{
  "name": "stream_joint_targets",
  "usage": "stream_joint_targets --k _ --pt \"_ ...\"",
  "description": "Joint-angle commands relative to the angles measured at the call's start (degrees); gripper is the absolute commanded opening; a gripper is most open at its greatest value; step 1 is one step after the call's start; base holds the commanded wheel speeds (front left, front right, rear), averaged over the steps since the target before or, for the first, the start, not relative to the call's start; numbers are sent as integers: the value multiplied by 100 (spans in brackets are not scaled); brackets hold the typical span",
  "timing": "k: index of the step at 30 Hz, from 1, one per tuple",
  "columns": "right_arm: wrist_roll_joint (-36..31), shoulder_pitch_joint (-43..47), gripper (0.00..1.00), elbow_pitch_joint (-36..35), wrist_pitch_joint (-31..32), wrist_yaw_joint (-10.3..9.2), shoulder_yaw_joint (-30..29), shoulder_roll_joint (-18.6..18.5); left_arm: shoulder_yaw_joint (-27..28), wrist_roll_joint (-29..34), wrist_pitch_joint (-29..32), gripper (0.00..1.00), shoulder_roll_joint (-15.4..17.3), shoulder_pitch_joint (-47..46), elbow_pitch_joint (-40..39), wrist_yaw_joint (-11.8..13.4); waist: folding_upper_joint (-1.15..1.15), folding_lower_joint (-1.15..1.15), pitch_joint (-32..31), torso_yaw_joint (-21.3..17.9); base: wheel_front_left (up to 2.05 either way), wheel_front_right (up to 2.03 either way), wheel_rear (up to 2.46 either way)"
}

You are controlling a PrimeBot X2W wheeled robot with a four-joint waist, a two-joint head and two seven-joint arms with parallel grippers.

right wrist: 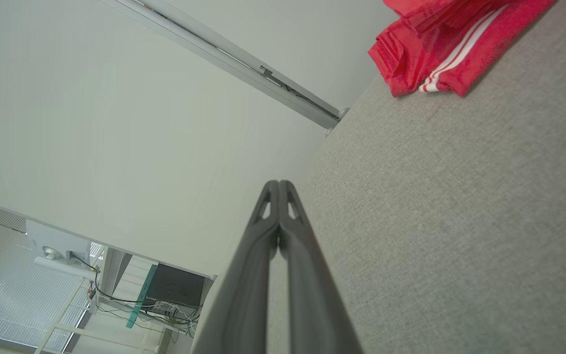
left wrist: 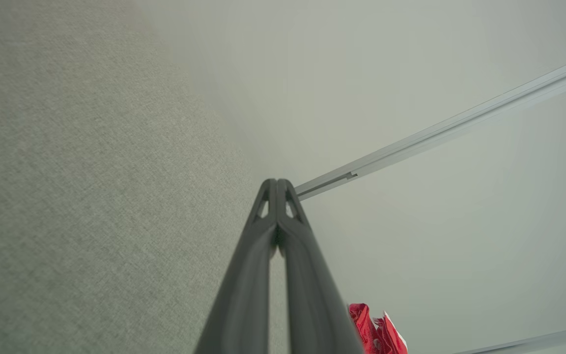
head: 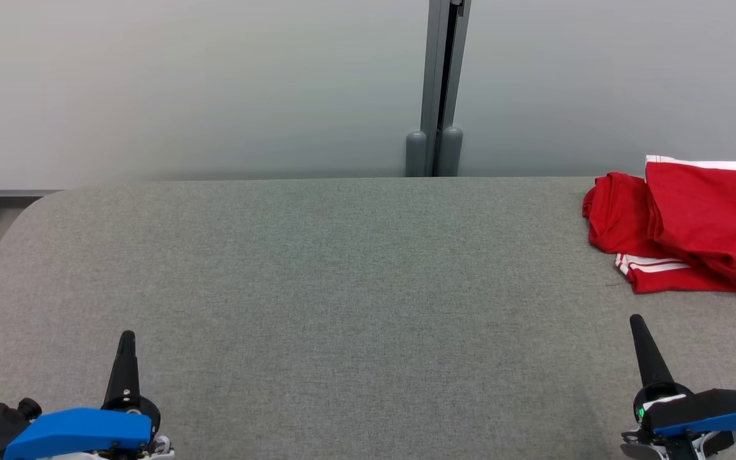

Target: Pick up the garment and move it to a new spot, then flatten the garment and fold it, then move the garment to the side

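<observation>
A red garment [head: 681, 230] with white stripes lies loosely folded in a heap at the far right of the grey table [head: 342, 287]; its right side runs off the head view. It also appears as the red garment [right wrist: 450, 44] in the right wrist view and as a red scrap [left wrist: 376, 332] in the left wrist view. My left gripper [head: 127, 335] rests at the lower left, shut and holding nothing, its tips [left wrist: 277, 183] pressed together. My right gripper [head: 635, 319] sits at the lower right, shut and holding nothing, a short way in front of the garment, its tips [right wrist: 279, 183] together.
A pale wall with a grey vertical post [head: 441, 89] stands behind the table's far edge. The table's rounded left corner [head: 42, 198] drops to the floor. A desk with cables [right wrist: 165, 295] stands beyond the table in the right wrist view.
</observation>
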Motion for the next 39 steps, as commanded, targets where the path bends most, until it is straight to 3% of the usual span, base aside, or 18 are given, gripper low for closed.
stream_joint_targets --k 1,39 --pt "154 -153 0 -30 37 2 -19 -47 58 -127 43 0 15 -164 -30 -56 -1 0 1 -3 0 0 0" --pt "2111 -326 0 85 362 2 -51 -62 232 -1894 428 0 -160 -515 225 -222 -1 0 53 -111 0 0 0"
